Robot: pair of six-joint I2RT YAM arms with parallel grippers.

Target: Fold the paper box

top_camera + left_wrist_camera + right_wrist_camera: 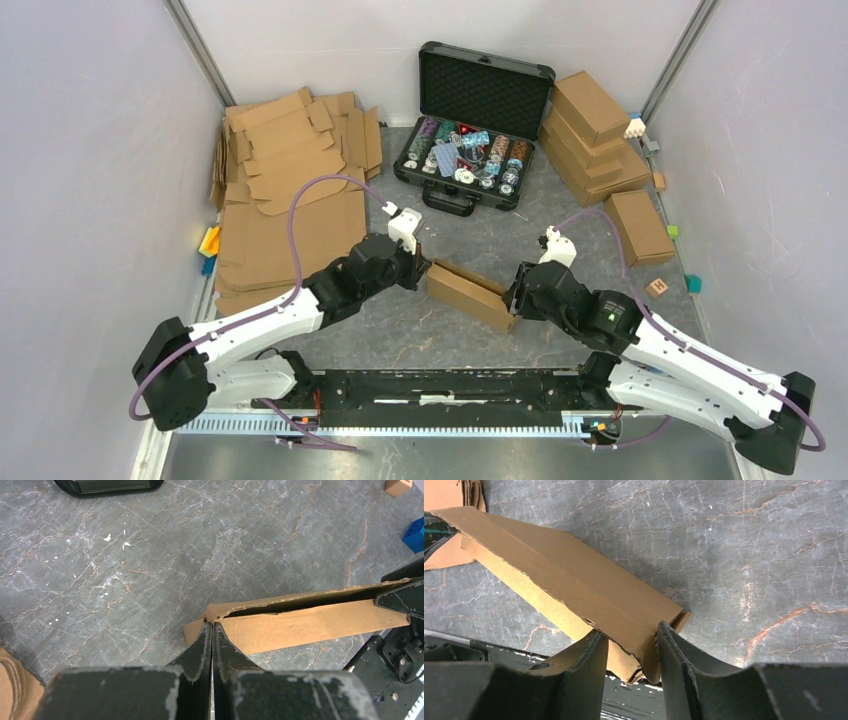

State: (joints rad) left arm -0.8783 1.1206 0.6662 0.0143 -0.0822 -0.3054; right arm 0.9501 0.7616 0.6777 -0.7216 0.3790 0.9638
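Observation:
The paper box (470, 292) lies mid-table as a shallow brown cardboard box, its lid nearly down with a dark slit along the top edge (310, 622). My left gripper (422, 268) is shut, and its joined tips (212, 626) press against the box's left end corner. My right gripper (515, 295) straddles the box's right end (574, 590). One finger sits against the front wall and the other against the lid side, with the gripper (630, 628) part open around that end.
Flat cardboard blanks (290, 190) are piled at the back left. An open black case of poker chips (470, 130) stands at the back centre. Finished brown boxes (595, 135) are stacked at the back right, one more (638, 225) nearer. Small coloured blocks (693, 283) lie at the right.

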